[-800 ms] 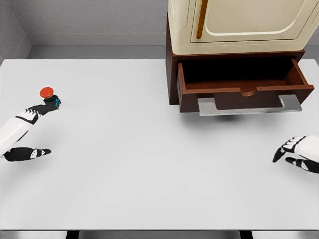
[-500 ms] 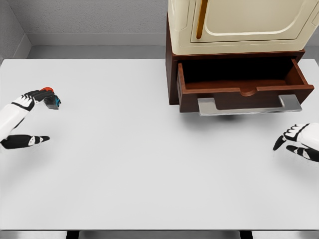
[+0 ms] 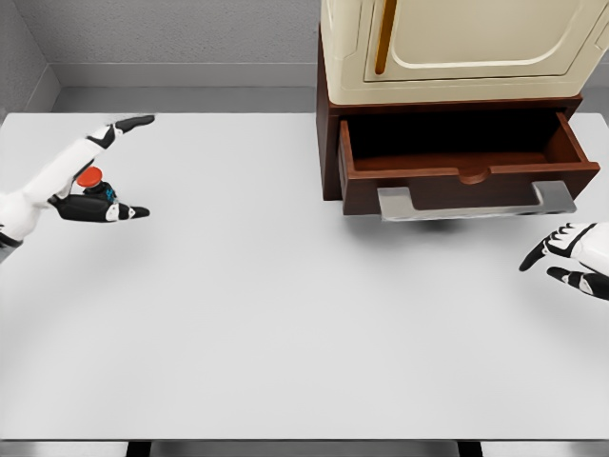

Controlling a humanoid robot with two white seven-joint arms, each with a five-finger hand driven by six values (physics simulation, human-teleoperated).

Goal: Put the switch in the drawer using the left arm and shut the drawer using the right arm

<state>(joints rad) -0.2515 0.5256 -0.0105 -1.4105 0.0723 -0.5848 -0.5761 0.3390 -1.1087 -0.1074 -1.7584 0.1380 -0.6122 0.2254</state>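
The switch (image 3: 92,183), a small black box with a red round button and a blue patch, sits on the white table (image 3: 285,314) near its left edge. My left hand (image 3: 133,167) is open around it: long fingers stretch past its far side, the thumb lies along its near side, and neither closes on it. The brown wooden drawer (image 3: 457,173) stands pulled out at the upper right, its inside dark, with a grey bar handle (image 3: 476,203) on the front. My right hand (image 3: 539,269) hovers open at the right edge, below and right of the handle.
A cream cabinet (image 3: 457,48) with a door sits on top of the brown drawer unit. A grey wall runs behind the table's far edge. The table's front edge lies near the bottom of the picture.
My left hand has moved up and right and spread its fingers to either side of the switch. The right hand has risen slightly toward the drawer handle.
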